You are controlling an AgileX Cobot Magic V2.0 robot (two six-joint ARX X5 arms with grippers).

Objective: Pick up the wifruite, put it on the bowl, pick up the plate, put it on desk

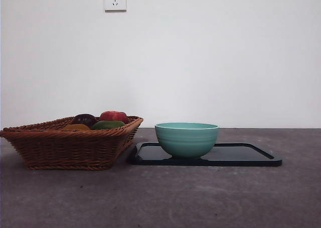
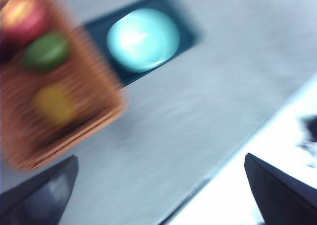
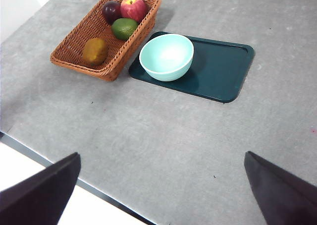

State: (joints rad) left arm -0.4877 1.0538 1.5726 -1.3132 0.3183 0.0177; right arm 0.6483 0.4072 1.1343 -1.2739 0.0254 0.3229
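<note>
Lying in the basket (image 3: 106,41) beside the green fruit (image 3: 124,28), the wifruite (image 3: 95,50) risked a wrong pick, since both the left gripper (image 2: 158,195) and right gripper (image 3: 161,193) hung wide open, empty, well apart from it.

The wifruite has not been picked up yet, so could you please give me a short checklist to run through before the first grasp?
1. Wifruite lies in the basket, nothing on top of it: ok.
2. Bowl upright and unfilled: ok.
3. Bowl sits on the dark tray beside the basket: ok.
4. Left claw open, holding nothing: ok.
5. Right claw open, holding nothing: ok.
6. Left wrist view sharp enough to aim by: not ok, blurred.
</note>
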